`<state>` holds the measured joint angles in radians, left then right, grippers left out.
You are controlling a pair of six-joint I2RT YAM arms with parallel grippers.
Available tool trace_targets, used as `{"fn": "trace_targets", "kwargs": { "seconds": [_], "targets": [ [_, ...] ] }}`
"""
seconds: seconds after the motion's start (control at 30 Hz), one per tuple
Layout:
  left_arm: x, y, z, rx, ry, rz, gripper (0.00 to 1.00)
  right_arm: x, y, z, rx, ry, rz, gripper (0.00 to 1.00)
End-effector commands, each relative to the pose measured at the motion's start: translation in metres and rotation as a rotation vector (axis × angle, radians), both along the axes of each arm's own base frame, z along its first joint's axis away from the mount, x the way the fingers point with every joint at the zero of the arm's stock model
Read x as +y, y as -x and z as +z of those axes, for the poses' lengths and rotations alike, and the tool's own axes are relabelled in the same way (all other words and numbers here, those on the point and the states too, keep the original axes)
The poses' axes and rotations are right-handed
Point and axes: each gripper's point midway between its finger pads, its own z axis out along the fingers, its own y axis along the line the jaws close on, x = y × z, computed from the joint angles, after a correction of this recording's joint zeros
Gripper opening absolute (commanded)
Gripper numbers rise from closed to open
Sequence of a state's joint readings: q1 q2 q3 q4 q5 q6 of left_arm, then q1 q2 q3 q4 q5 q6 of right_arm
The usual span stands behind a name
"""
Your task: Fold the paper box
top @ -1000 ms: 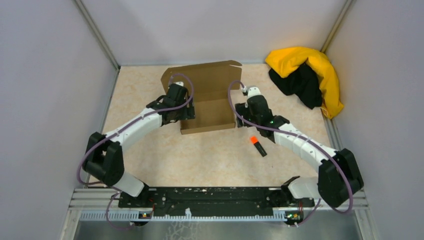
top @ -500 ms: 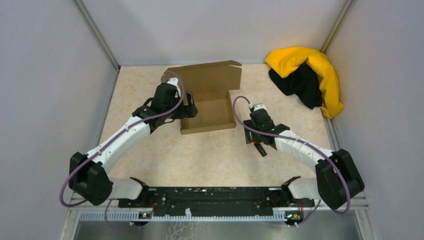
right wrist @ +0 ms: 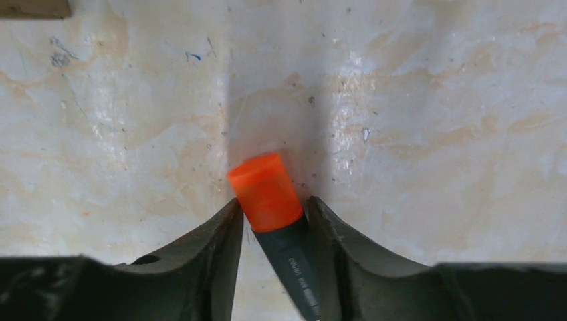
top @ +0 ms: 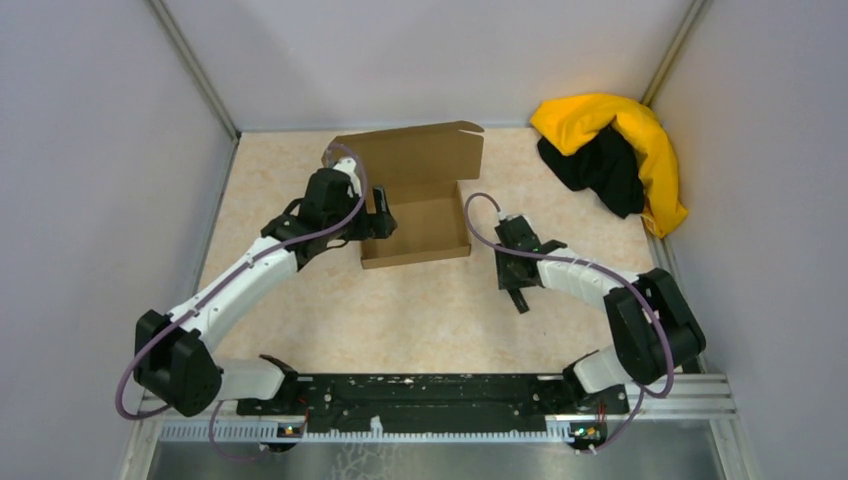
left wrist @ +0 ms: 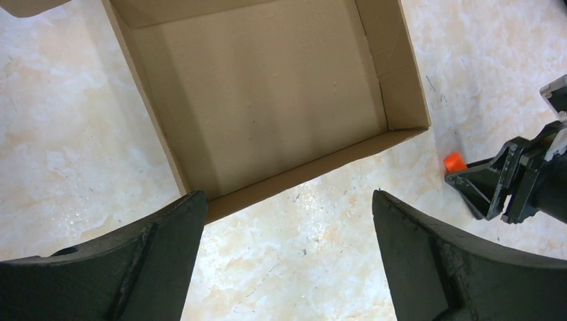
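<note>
The paper box is a brown cardboard tray with its lid flap standing up at the back. In the left wrist view its open inside shows from above. My left gripper is open and empty, hovering over the box's near-left corner, with bare table between its fingertips. My right gripper is down on the table to the right of the box. It is shut on a black marker with an orange cap. The marker's cap also shows in the left wrist view.
A yellow-and-black cloth heap lies in the far right corner. Grey walls close in the beige table on the left, back and right. The arm bases sit on the black rail at the near edge.
My right gripper left the box's right wall, moved toward the near edge and down to the marker, and closed on it. My left arm rose slightly at the box's left side.
</note>
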<state>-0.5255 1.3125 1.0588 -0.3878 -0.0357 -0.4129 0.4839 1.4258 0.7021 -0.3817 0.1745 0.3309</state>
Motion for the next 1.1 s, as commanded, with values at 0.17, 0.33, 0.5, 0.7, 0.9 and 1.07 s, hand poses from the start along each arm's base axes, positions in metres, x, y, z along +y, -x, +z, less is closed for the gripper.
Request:
{"fn": "trace_targets", "kwargs": {
  "seconds": [0.17,0.33,0.5,0.7,0.9,1.07],
  "targets": [
    [0.016,0.014,0.007,-0.028,0.01,0.039,0.99,0.019,0.002,-0.001,0.046,-0.088,0.046,0.07],
    [0.028,0.017,0.021,-0.053,0.001,0.092,0.99,0.029,-0.02,0.073,-0.108,-0.12,0.09,0.05],
    [0.038,0.01,0.047,-0.113,-0.007,0.15,0.99,0.071,-0.055,0.145,-0.205,-0.196,0.17,0.05],
    [0.051,0.0,0.062,-0.159,-0.06,0.206,0.99,0.147,-0.11,0.162,-0.238,-0.262,0.257,0.05],
    [0.057,-0.016,0.055,-0.153,-0.075,0.242,0.99,0.194,-0.146,0.123,-0.191,-0.286,0.292,0.06],
    [0.064,-0.026,0.043,-0.146,-0.1,0.256,0.99,0.221,-0.15,0.1,-0.182,-0.304,0.345,0.37]
  ]
}}
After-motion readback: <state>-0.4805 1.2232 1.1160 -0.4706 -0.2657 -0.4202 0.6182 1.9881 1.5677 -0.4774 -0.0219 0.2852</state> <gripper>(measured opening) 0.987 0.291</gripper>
